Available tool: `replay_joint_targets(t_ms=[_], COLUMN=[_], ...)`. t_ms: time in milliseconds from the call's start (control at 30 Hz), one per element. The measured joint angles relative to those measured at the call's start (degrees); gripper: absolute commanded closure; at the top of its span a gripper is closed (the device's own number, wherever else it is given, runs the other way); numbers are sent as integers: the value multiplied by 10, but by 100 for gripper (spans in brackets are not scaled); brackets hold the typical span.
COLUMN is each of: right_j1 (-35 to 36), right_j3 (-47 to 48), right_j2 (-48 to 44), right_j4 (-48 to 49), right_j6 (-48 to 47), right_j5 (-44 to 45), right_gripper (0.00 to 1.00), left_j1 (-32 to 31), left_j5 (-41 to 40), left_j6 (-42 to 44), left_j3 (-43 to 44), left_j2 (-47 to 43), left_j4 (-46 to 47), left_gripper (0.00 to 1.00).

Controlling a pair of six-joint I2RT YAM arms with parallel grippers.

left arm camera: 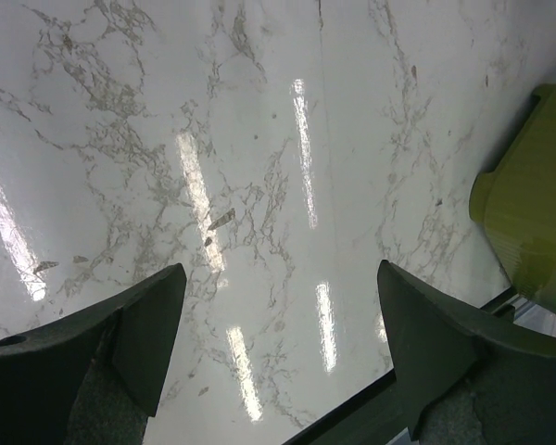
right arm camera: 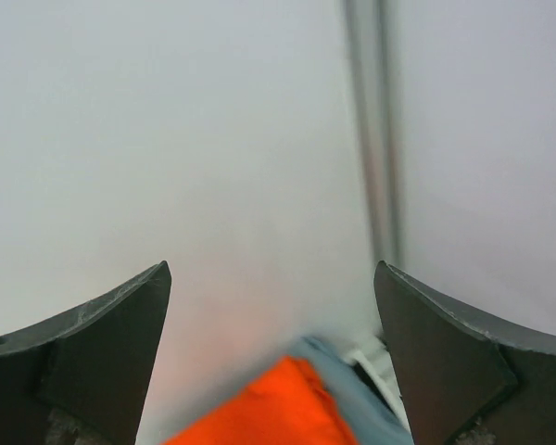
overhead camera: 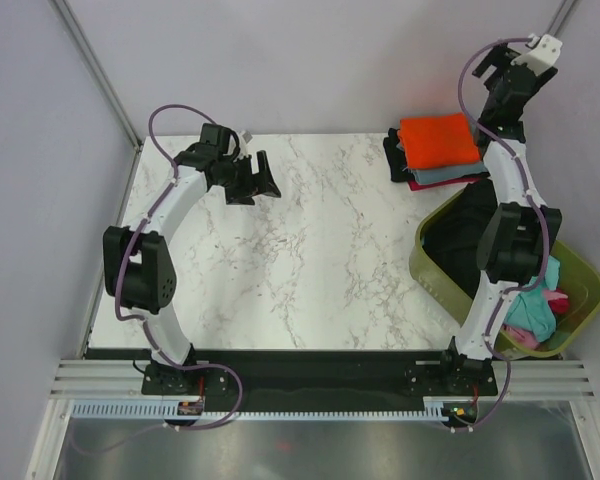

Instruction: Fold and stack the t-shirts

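The folded stack sits at the far right corner of the table. An orange shirt is on top with a grey-blue one under it, then what look like red and black layers, hard to tell apart. The right gripper hangs above the stack, jaws spread wide with nothing between them. The orange shirt lies below, clear of the tips. The left gripper hovers over bare marble near the far left corner, jaws also apart and empty. Loose teal and pink shirts lie in the green basket at the right edge.
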Motion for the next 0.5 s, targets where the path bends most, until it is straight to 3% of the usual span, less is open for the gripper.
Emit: replay_joint_targets(t_ms=[167,300,500], right_j1=[69,148,369], right_j3=[-34,-136,-360], right_j2=[-107,-191,-301], right_j4=[-7,-37,-104], right_j6=[35,66,92], right_j5=[-69,-102,-50], right_gripper=[2,2,2], left_j1=[0,0,0], left_j5=[6,4,-5], left_j6=[-3,-3,-3], left_j3=[-1,-5,-8], left_j2=[-17,-27,-43], left_j4=[13,19,27], left_gripper=[9,9,9])
